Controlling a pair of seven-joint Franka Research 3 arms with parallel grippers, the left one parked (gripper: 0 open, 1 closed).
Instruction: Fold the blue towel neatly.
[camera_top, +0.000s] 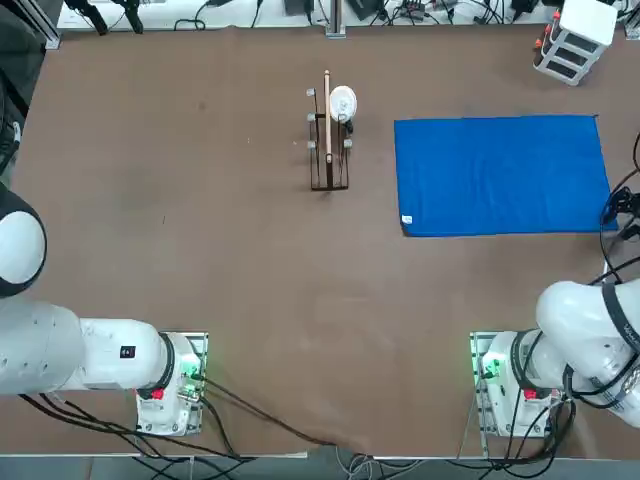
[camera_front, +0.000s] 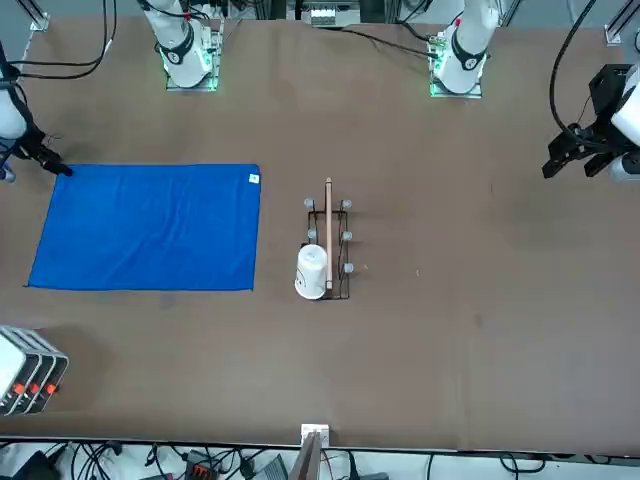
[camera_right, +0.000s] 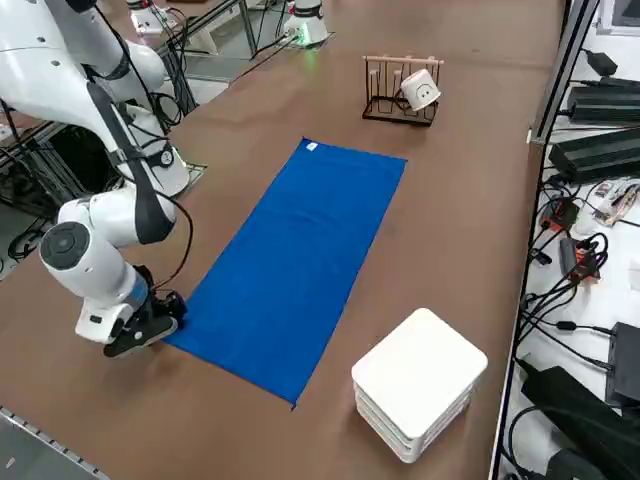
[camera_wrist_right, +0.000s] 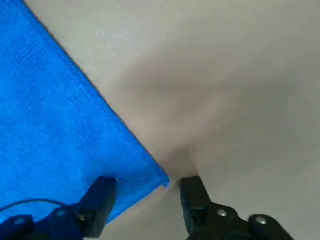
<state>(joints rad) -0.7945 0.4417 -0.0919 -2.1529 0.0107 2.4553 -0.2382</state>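
right gripper (camera_wrist_right: 147, 183), fingers apart, hangs by the four o'clock corner (camera_wrist_right: 159, 179) of the blue towel (camera_wrist_right: 55, 125); pinching too high could miss it.

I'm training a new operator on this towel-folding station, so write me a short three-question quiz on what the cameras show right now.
1. True or false: the blue towel lies spread flat on the table.
2. Which is the right gripper nearest to?
A) the wire rack
B) a corner of the towel
C) the white stacked container
3. Fill in the blank: the right gripper's fingers are ____, with the towel's corner between them.

Key: 1 true; 2 B; 3 open
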